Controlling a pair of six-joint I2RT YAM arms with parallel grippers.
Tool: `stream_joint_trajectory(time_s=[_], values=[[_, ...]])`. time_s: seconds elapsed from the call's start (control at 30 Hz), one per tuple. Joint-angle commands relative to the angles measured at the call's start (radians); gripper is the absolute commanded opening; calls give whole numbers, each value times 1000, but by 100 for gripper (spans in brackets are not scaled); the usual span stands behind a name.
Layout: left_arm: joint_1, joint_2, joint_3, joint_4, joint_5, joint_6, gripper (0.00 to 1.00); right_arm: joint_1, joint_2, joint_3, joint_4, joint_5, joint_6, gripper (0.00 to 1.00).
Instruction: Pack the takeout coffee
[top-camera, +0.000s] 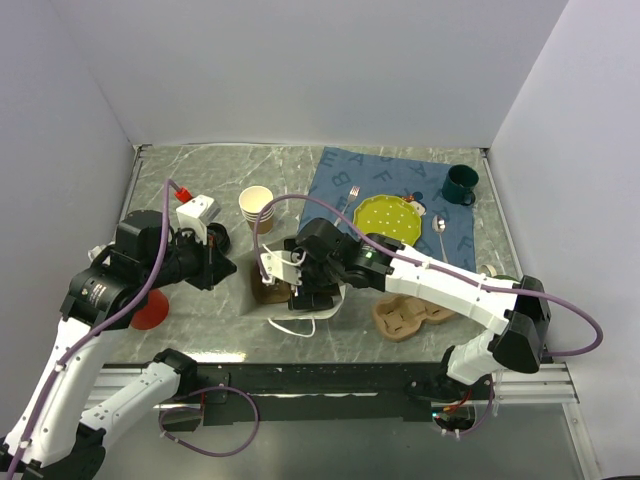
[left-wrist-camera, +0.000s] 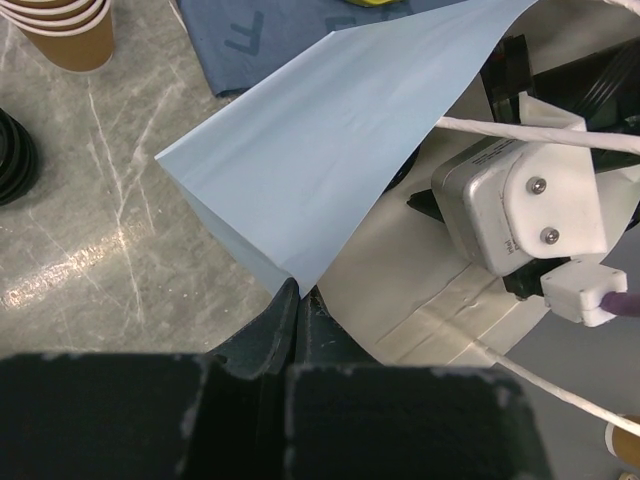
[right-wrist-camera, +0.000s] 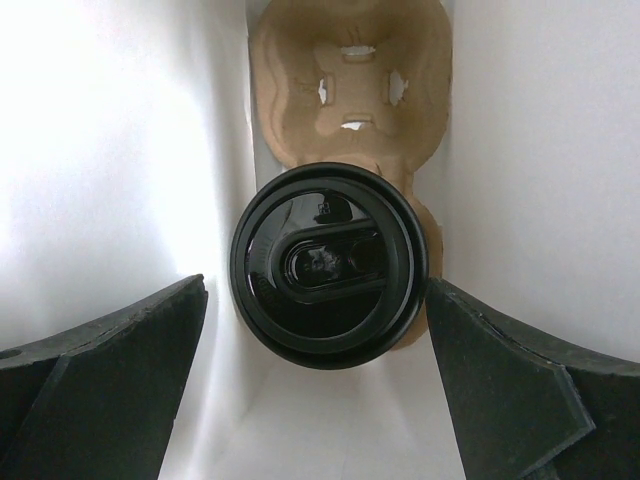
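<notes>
Random clutter on the grey marble worktop (top-camera: 200, 180)

Blue lettered cloth (top-camera: 335, 180) covers the far right part, with a yellow-green plate (top-camera: 388, 217) on it, a fork (top-camera: 350, 197) just left of the plate and a spoon (top-camera: 441, 230) just right. Dark green mug (top-camera: 460, 184) sits on the cloth toward the far right corner. Stack of cream paper cups (top-camera: 256, 207) is mid-worktop, with stacked black lids (left-wrist-camera: 12, 160) near them. Cardboard cup carrier (top-camera: 410, 315) lies by the near edge on the right. There's something red (top-camera: 150, 312) toward the left edge, can't tell what.
</notes>
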Motion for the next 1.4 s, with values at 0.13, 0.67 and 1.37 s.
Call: stream_joint_trajectory(time_s=[0.13,0.67,1.37], values=[[2,-5,42,-11,-21,24,1,-23,-60,18,40,18,46,100],[2,0,53,-20,-22,16,1,-21,-72,5,99,80,53,100],[2,-26,25,-21,5,-89,1,-15,-55,18,60,-92,37,72]])
